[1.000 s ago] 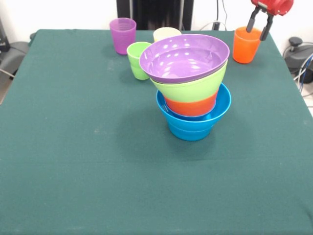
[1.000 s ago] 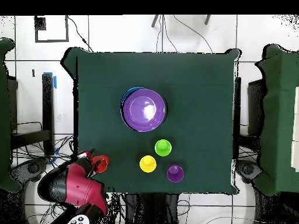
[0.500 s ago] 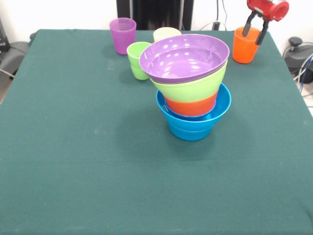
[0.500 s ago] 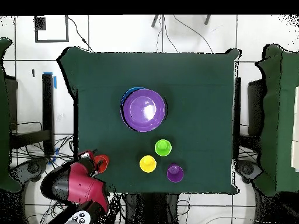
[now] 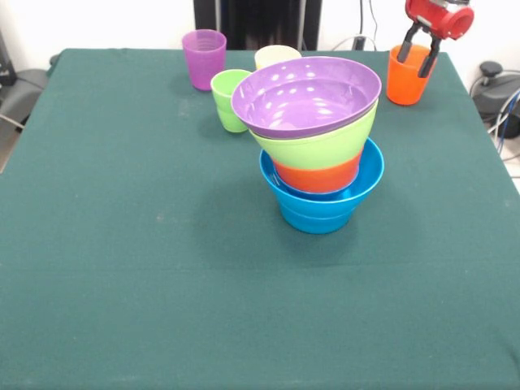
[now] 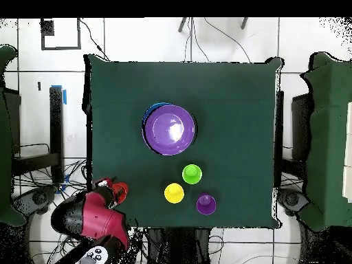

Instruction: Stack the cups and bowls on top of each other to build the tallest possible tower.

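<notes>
Green table (image 5: 122,244); spread claw (image 5: 416,49) astride orange cup (image 5: 406,77) rim.

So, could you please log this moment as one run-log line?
gripper: open, straddling orange cup rim | tower: purple bowl on top | purple, green, yellow cups: loose on table

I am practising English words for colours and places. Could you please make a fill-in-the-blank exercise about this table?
1. The top bowl of the tower is ____.
2. The open hand hangs over the ____ cup.
3. The green cup stands between the tower and the ____ cup.
4. The lowest bowl of the tower is ____.

Missing words: purple; orange; purple; blue
</notes>
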